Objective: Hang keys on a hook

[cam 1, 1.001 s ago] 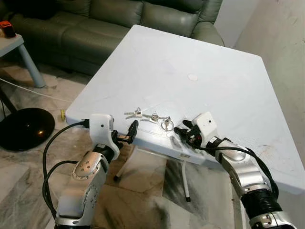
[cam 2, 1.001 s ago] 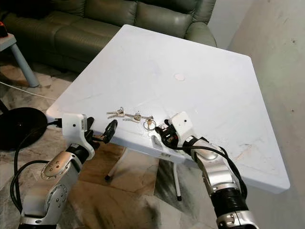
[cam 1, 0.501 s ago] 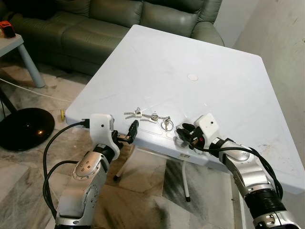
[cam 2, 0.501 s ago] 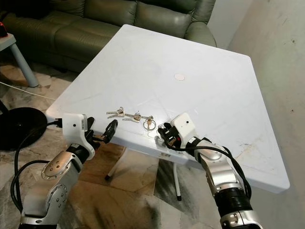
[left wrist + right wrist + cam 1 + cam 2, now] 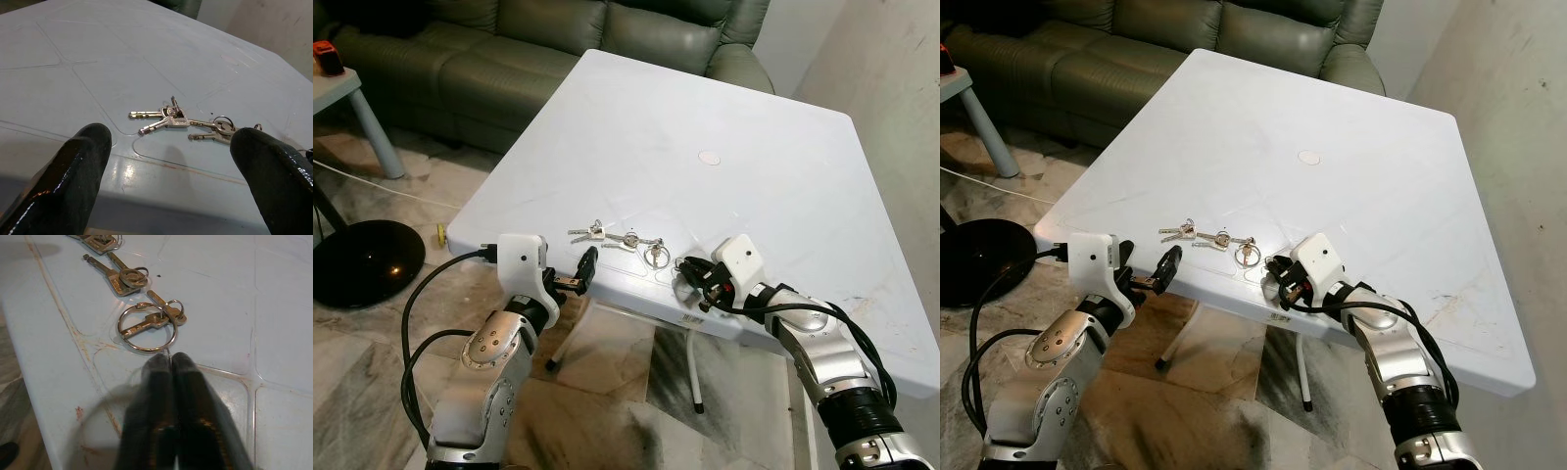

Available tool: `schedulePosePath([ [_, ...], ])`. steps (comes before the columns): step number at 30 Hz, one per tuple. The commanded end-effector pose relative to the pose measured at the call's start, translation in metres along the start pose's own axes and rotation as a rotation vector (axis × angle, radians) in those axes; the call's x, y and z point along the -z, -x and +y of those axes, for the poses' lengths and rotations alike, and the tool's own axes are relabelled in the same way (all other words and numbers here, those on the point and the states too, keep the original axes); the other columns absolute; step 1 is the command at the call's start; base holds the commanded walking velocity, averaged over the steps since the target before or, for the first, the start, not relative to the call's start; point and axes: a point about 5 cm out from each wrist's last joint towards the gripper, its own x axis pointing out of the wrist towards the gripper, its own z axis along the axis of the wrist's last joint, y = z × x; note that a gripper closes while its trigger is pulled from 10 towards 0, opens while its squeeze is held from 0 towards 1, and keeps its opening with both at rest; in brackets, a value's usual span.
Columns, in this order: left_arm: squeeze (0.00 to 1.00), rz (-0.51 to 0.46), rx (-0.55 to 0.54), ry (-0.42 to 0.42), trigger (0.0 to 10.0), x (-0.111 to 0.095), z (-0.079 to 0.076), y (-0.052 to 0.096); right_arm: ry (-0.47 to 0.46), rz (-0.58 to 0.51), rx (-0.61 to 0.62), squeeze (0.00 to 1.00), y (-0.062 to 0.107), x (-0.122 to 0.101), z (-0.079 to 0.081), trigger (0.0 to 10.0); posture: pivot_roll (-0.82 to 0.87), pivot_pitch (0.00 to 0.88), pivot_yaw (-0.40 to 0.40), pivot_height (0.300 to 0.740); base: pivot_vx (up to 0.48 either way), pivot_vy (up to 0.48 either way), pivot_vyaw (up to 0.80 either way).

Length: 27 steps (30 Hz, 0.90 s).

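Right wrist view has the right gripper (image 5: 170, 363) with its two fingers pressed together, holding nothing, tips just beside the big ring of the keys (image 5: 146, 325). These keys lie on the white table (image 5: 724, 117), near its front edge. Left gripper (image 5: 171, 161) hangs spread wide at that edge, holding nothing.

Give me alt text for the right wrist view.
The right gripper, its two black fingers pressed together, sits on a white table just short of a large key ring holding keys. More keys lie in a line beyond it, near the table's edge.
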Motion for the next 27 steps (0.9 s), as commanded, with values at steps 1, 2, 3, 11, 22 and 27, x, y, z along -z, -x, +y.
schedulePosePath([
  [1, 0.00, -0.007, 0.003, 0.008, 10.0, -0.003, -0.003, -0.001, 0.013, 0.016, 0.002, 0.00, 0.004, 0.002, -0.004, 0.0, 0.20, 0.154, -0.158, 0.740, 0.000, 0.000, 0.00],
  [2, 0.00, -0.007, 0.002, 0.010, 10.0, -0.003, -0.003, -0.001, 0.003, 0.022, 0.001, 0.00, 0.004, 0.003, -0.003, 0.0, 0.20, 0.158, -0.157, 0.740, 0.000, 0.000, 0.00],
  [3, 0.00, -0.008, 0.001, 0.011, 10.0, -0.003, -0.003, 0.000, -0.004, 0.021, -0.002, 0.00, 0.004, 0.003, -0.002, 0.0, 0.20, 0.158, -0.157, 0.740, 0.000, 0.000, 0.00],
  [11, 0.00, -0.013, -0.017, 0.017, 10.0, -0.004, -0.002, -0.004, -0.099, -0.092, 0.053, 0.00, 0.003, -0.008, -0.002, 0.0, 0.20, 0.156, -0.158, 0.740, 0.000, 0.000, 0.00],
  [22, 0.00, -0.089, -0.141, 0.053, 10.0, -0.022, 0.003, -0.042, -0.320, -0.420, 0.352, 0.00, 0.010, -0.042, -0.021, 0.0, 0.18, 0.105, -0.123, 0.740, 0.000, 0.000, 0.00],
  [27, 0.00, -0.191, -0.156, -0.010, 10.0, -0.056, 0.004, -0.076, -0.347, -0.529, 0.508, 0.00, 0.016, -0.057, -0.032, 0.0, 0.17, 0.060, -0.102, 0.740, 0.000, 0.000, 0.00],
])
